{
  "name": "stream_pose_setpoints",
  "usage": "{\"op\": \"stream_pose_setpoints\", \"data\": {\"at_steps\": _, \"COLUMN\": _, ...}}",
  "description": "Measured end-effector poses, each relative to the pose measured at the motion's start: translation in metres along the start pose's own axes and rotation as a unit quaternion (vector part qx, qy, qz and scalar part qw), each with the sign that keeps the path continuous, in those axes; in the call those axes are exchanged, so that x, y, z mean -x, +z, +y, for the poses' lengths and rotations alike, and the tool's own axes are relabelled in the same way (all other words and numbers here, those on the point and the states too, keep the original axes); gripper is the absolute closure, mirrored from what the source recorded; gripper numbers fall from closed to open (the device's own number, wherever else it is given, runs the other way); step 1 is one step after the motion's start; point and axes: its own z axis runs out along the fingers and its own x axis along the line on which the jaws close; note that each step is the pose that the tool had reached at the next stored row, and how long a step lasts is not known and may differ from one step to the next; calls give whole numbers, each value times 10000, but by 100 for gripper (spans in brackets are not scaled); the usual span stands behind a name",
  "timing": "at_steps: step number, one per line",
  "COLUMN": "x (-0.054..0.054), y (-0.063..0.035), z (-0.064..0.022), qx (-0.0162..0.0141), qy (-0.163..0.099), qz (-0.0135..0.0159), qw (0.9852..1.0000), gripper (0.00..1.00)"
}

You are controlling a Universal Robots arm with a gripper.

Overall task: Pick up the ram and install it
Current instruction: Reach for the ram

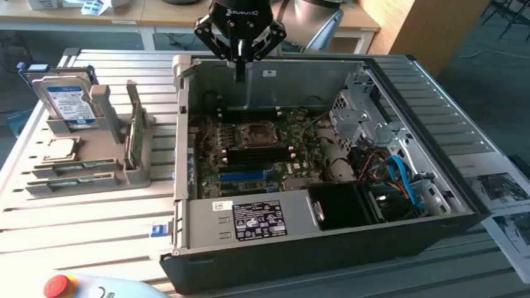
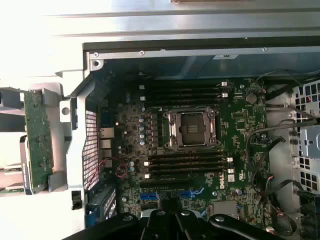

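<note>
The gripper (image 1: 239, 73) hangs above the inside of the open computer case (image 1: 331, 248), its jaws clenched shut on themselves, tip pointing down into the case. Directly below the jaws and a little nearer the camera lies the green motherboard (image 1: 257, 155), with the processor socket (image 2: 192, 128) at its middle and banks of long black memory slots (image 2: 185, 165) on either side of the socket; from the wrist view the gripper's black linkage (image 2: 172, 222) sits over the board's near edge. The ram (image 1: 79, 166) lies well apart from the jaws, off to the exterior view's left and outside the case, flat in a grey holder (image 1: 124, 177) on the white slatted counter (image 1: 83, 217). A second, like stick (image 1: 73, 182) lies just beside it in the next slot. In the same holder, a square silver processor chip (image 1: 61, 149) rests just beyond the sticks, a hard drive (image 1: 66, 102) stands upright at the far end, and a green board (image 1: 139, 127) stands on edge on the side nearest the case.
</note>
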Motion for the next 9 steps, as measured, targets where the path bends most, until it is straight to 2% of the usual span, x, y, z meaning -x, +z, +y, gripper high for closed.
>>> {"op": "stream_pose_setpoints", "data": {"at_steps": 9, "x": -21, "y": 0, "z": -1, "qx": 0, "qy": 0, "qz": 0, "qw": 10000, "gripper": 90}}
